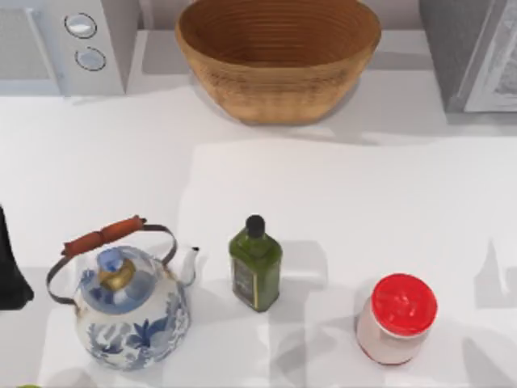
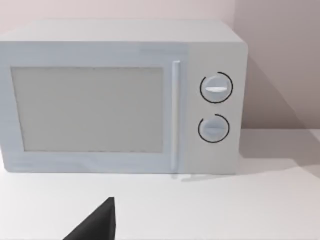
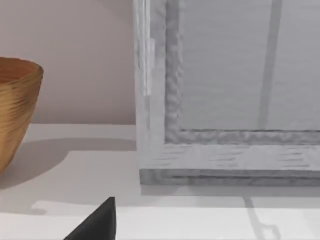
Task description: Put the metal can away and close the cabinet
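A pale cylindrical container with a red lid point(image 1: 396, 317) is standing upright at the top view's lower right, well apart from the grey cabinet point(image 1: 472, 52) sitting in the upper right corner. A dark green glass bottle point(image 1: 255, 263) is standing between the container and a blue-and-white porcelain kettle point(image 1: 129, 303). The left gripper point(image 2: 95, 225) is facing a white microwave point(image 2: 120, 97), and the right gripper point(image 3: 97, 222) is facing the cabinet. How far open either is, or whether it is holding anything, I cannot tell.

Red-lidded can point(image 1: 396, 319) upright; cabinet point(image 1: 472, 52) back right
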Available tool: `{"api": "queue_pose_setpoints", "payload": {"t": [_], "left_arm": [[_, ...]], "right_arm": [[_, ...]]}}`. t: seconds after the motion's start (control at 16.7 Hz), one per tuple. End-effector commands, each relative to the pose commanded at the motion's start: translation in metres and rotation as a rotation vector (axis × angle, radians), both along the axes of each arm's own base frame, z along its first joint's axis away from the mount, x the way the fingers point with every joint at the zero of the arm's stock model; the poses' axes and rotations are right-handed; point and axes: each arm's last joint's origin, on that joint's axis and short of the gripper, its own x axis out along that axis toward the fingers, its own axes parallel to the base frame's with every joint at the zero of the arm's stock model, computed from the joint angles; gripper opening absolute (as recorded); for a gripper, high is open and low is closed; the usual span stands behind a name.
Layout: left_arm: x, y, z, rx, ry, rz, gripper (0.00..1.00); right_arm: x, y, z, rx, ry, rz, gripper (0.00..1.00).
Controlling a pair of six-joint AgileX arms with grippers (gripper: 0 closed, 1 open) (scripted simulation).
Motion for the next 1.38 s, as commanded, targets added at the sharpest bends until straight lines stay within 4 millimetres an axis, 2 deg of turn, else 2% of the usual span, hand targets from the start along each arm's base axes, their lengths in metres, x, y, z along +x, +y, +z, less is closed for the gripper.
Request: {"api": "queue_pose_setpoints", "payload": {"t": [0.48, 0.78, 1.02, 1.2, 1.38], "left_arm": [[0.0, 0.0, 0.0, 0.0, 0.0, 0.0, 1.0], [0.0, 0.0, 0.0, 0.0, 0.0, 0.0, 1.0], [0.0, 0.0, 0.0, 0.0, 0.0, 0.0, 1.0], [0.0, 0.0, 0.0, 0.0, 0.0, 0.0, 1.0], [0.0, 0.0, 0.0, 0.0, 0.0, 0.0, 1.0]], "right_arm": [[0.003, -0.003, 0.005, 0.005, 0.0, 0.011, 1.0], [0.022, -0.023, 0.019, 0.023, 0.018, 0.037, 1.0], [0.046, -0.059, 0.026, 0.043, 0.048, 0.051, 1.0], [0.06, -0.097, 0.023, 0.054, 0.054, 0.053, 1.0], [0.064, -0.139, 0.015, 0.051, 0.044, 0.044, 1.0]]}}
